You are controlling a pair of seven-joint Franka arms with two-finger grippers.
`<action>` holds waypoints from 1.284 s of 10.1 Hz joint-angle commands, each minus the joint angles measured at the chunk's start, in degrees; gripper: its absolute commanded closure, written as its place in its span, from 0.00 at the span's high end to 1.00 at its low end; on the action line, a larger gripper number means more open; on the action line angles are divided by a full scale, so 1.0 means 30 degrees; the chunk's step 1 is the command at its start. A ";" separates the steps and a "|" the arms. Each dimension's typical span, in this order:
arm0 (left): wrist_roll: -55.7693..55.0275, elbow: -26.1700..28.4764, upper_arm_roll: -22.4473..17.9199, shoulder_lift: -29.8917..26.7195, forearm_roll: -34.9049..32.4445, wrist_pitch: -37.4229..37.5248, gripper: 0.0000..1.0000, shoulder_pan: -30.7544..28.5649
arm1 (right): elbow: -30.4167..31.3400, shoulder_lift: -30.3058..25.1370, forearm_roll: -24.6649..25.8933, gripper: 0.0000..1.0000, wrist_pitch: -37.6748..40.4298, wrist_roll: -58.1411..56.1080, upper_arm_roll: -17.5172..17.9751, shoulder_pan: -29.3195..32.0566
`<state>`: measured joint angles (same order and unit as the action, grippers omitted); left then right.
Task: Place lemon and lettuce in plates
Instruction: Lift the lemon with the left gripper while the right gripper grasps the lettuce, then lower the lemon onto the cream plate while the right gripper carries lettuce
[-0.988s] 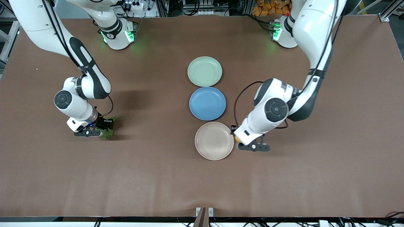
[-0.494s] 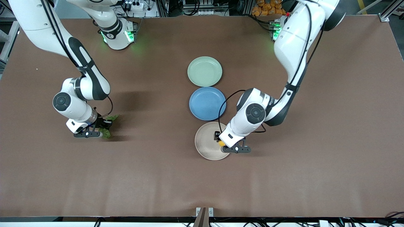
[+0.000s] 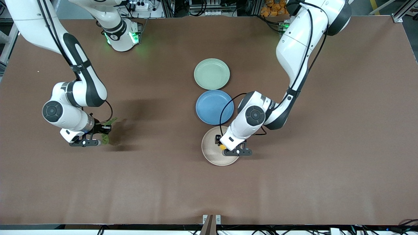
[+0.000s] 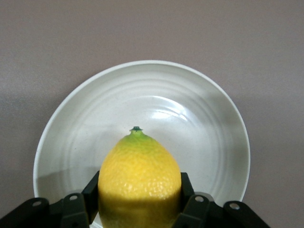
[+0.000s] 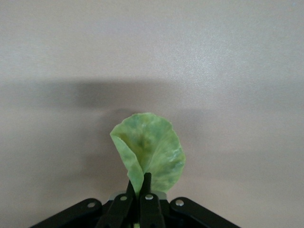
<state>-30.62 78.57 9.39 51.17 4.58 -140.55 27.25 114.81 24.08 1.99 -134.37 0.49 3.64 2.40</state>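
Lemon (image 4: pixel 139 183) clamped in left gripper (image 3: pixel 229 148), held over beige plate (image 3: pixel 212 153). Lettuce (image 5: pixel 148 154) pinched in right gripper (image 3: pixel 94 138), lifted over bare counter (image 3: pixel 156 182) toward the right arm's end. Three plates in a row, all empty: mint green plate (image 3: pixel 212 73), blue plate (image 3: pixel 212 106), beige.

blue plate (image 3: pixel 210 109) mid-table; brown table (image 3: pixel 163 182)
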 commanded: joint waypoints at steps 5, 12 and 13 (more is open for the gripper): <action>0.0011 -0.0323 -0.0231 0.0257 0.0320 0.0004 0.36 0.0263 | -0.0589 -0.2254 -0.1720 0.00 0.2976 0.2933 0.3260 -0.0037; -0.0223 -0.0117 -0.0231 -0.0325 0.0261 0.0236 1.00 0.0059 | -0.1444 -0.2812 -0.1661 0.00 0.4713 0.8206 0.8246 -0.0996; -0.0223 -0.0146 -0.0347 -0.0851 0.0174 0.0470 1.00 0.0000 | -0.1443 -0.2812 -0.1574 0.00 0.4713 0.9319 0.8249 -0.2164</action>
<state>-30.62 78.12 9.15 51.20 4.58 -140.52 27.12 110.19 16.32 -2.34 -120.69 23.92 27.81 -0.71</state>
